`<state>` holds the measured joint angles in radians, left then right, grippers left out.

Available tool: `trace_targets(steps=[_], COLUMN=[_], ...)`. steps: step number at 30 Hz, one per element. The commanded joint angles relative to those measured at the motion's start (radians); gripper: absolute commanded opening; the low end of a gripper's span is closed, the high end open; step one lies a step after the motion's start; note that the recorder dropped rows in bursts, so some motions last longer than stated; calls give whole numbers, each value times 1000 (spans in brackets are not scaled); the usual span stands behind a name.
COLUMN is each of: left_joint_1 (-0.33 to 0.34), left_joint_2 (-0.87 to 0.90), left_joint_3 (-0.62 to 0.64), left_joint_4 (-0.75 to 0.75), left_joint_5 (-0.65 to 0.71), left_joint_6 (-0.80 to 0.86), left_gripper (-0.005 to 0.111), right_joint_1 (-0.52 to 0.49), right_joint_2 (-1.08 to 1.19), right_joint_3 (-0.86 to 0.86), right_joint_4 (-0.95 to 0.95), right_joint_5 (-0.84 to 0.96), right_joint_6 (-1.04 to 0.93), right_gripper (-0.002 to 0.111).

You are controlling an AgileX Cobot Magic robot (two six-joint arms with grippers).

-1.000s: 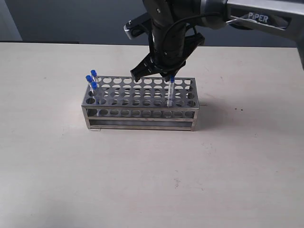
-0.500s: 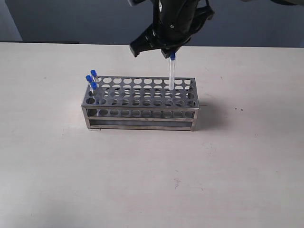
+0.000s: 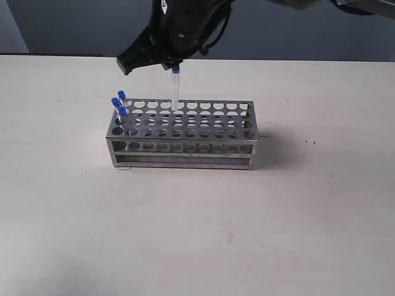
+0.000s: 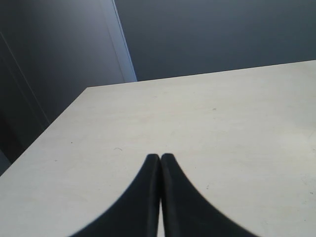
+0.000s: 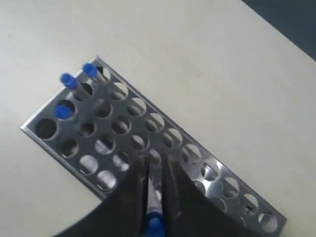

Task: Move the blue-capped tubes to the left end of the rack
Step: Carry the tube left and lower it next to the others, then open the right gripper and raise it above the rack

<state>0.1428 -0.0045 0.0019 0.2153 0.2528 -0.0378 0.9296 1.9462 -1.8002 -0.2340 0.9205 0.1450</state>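
Observation:
The steel rack (image 3: 185, 132) (image 5: 163, 148) stands mid-table. Three blue-capped tubes (image 3: 119, 105) (image 5: 74, 86) sit in holes at its left end. My right gripper (image 3: 175, 65) (image 5: 155, 170) is shut on a fourth blue-capped tube (image 3: 175, 89) (image 5: 153, 205), holding it upright, clear of the rack, above the back rows left of the middle. In the right wrist view the tube hangs between the dark fingers over the top plate's holes. My left gripper (image 4: 160, 158) is shut with nothing in it, over bare table; it does not show in the exterior view.
The beige table (image 3: 197, 234) runs wide around the rack. A dark wall lies behind its far edge (image 3: 62, 55). The right arm (image 3: 191, 24) reaches down from the top over the rack.
The right gripper lifted the tube out of a hole near the rack's right end, then carried it left and up; it now hangs over the rack's left-middle part.

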Motion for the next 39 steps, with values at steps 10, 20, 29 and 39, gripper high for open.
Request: trace_targets(steps=[10,20,29,39], left_joint_1=[4,4,4,4], left_joint_2=[4,4,4,4], left_joint_3=[-2,-2,-2,-2], left_joint_4=[-1,0,0,0], left_joint_5=[-14,-14,-14,-14], left_joint_6=[-3,-3,-3,-3], left_gripper=[0,0,0,0], right_joint_1=[38,38,38,38], right_joint_2=[42,71,75,139], right_joint_3=[-2,-2,-2,-2], right_joint_4=[214,259,297,296], right_joint_5=[-153,-198,-219,-227], right_joint_6=[-145,-175,-199,-202], right_gripper=[-1,-1,-1,-1])
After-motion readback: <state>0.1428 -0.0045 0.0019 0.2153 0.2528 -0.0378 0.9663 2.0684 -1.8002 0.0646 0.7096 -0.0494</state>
